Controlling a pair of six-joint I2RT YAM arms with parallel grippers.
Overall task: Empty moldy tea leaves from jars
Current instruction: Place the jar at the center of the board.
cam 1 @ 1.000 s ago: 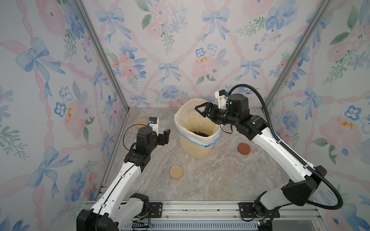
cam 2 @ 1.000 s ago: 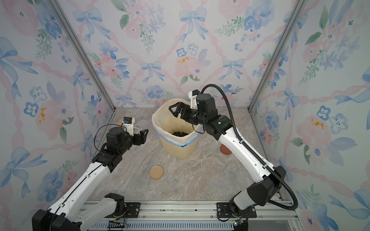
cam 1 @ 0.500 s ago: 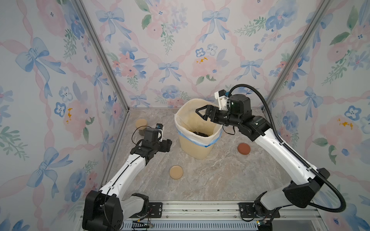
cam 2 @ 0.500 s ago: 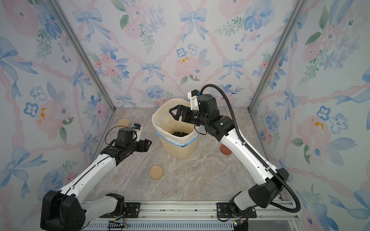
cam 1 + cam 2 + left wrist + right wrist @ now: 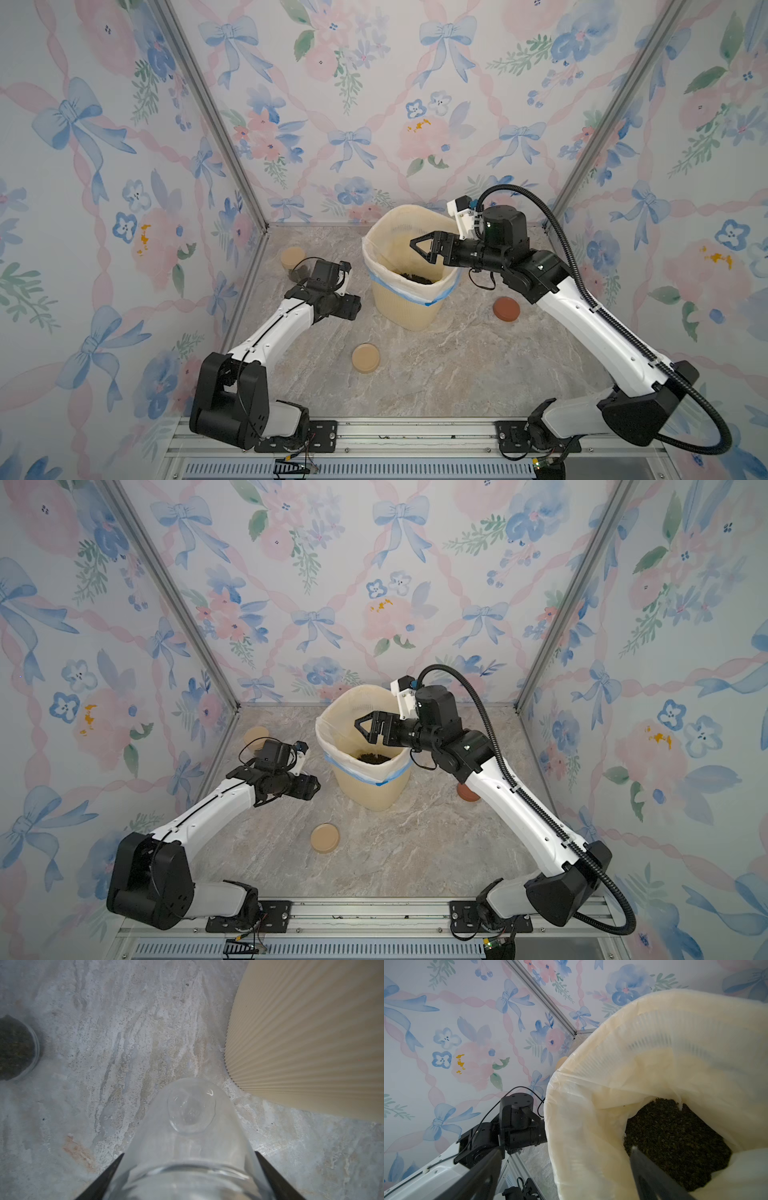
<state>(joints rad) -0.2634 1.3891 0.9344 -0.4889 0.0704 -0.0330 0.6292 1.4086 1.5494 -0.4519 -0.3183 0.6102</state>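
Pinching an empty glass jar [image 5: 191,1118] near its mouth, the jaws of the left gripper [image 5: 189,1154] are pressing on its two sides, while those of the right gripper [image 5: 420,248] are hanging spread and empty over the mouth of the bin [image 5: 409,309].

The bin is posing the largest risk. The right gripper is sitting close above its rim and loose liner [image 5: 591,1126]. A low or sideways pull-out would probably be snagging the plastic and dragging or tipping the bin, spilling the tea leaves [image 5: 675,1142] heaped inside. On the other side, the held jar is pointing base-first at the table [image 5: 104,1043], just beside the bin's ribbed wall, and a drift that way would be knocking glass against it.

Next is the held jar itself. Whether its base is touching the table I cannot tell, so letting go too soon would likely be dropping or rolling it, and smooth glass is prone to slipping.

Near the left wall, a lidded jar [image 5: 300,272] holding more dark leaves is standing just behind the left wrist. A careless swing back could be toppling it.

Smallest, a tan lid [image 5: 365,358] and a reddish lid [image 5: 506,308] are lying flat on the table, well apart from both grippers and blocking nothing.
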